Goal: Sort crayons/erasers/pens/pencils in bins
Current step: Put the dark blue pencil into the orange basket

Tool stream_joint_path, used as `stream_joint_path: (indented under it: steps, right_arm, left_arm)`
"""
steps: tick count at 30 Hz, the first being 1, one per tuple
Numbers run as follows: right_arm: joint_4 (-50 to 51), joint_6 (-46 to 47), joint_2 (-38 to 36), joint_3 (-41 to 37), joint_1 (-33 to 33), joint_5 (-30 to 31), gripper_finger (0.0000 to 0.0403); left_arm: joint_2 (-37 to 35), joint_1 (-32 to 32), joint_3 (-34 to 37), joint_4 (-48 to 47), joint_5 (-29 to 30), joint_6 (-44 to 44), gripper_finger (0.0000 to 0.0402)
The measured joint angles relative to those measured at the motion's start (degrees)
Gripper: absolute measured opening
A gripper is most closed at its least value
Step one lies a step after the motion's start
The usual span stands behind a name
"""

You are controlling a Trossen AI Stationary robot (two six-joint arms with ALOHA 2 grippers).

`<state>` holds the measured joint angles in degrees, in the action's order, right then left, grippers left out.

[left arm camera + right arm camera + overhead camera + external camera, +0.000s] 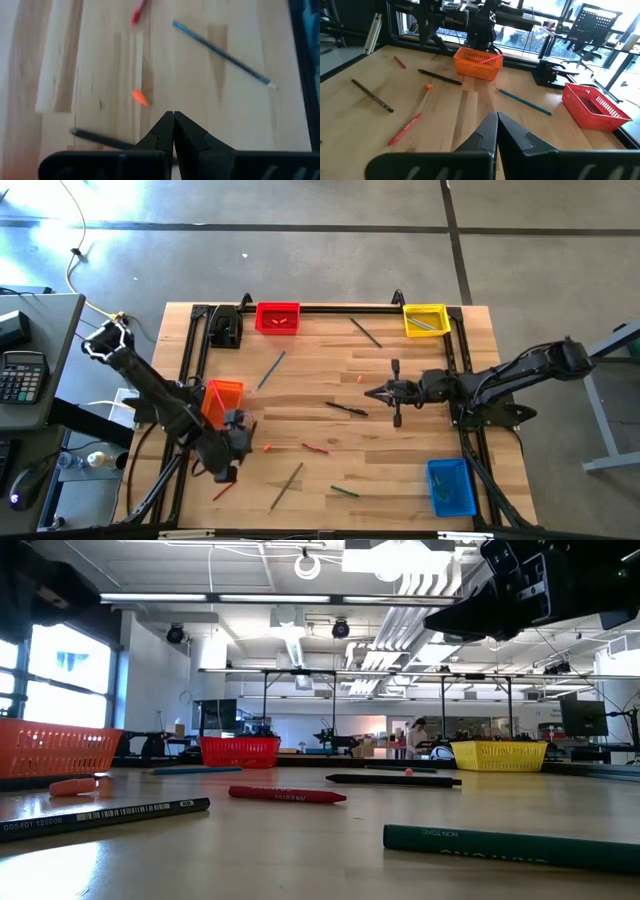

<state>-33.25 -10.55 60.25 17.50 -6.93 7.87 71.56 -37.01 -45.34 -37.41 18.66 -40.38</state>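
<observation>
We see both grippers pinched fully closed with nothing in them: the left gripper (232, 448) hangs low over the desk (420, 455) just beside the orange bin (224, 400), and the right gripper (378, 392) hovers near the middle. Of the 4 bins, the red bin (277, 318) and yellow bin (425, 320) sit along the far edge and the blue bin (450, 486) at the near right corner. Loose items are well spread: a black pen (346, 409) close to the right gripper, a blue pen (270, 370), a red crayon (315, 448), a green pencil (345, 492), and a small orange eraser (140, 97) just ahead of the left gripper's tips. In our judgement, the main risk is descending with closed jaws and knocking the eraser away instead of gripping it. Thin sticks lying flat could roll or slip from a pinch. The left arm could also nudge the orange bin beside it
</observation>
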Motion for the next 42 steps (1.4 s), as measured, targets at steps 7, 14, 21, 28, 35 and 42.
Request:
stream_joint_path:
  steps: [7, 14, 21, 28, 35, 42]
  right_arm:
    - [0.14, 0.0, 0.0, 0.0, -1.86, 2.65, 0.0]
    - [0.91, 0.06, 0.0, 0.0, -2.13, 3.18, 0.0]
    - [0.95, 0.02, 0.0, 0.0, -2.13, 3.18, 0.0]
    - [1.14, -1.12, 0.02, 0.0, -2.13, 3.18, 0.0]
    - [1.35, -2.45, 0.02, 0.0, -2.13, 3.18, 0.0]
    - [1.78, -1.97, 0.02, 0.0, -2.13, 3.16, 0.0]
  left_arm:
    - [10.06, -2.62, -8.14, -4.57, 0.18, -2.97, 0.0011]
    - [20.32, -1.48, -16.26, -1.01, -4.37, -2.45, 0.0058]
    - [33.85, 0.01, -25.1, 0.84, -7.77, 1.38, 0.0133]
    - [40.1, 2.74, -32.2, -2.96, -8.13, -2.54, 0.0184]
    - [42.87, 4.43, -33.81, -5.29, -11.12, -11.44, 0.0175]
    - [43.64, 4.09, -33.81, -4.55, -11.13, -16.94, 0.0153]
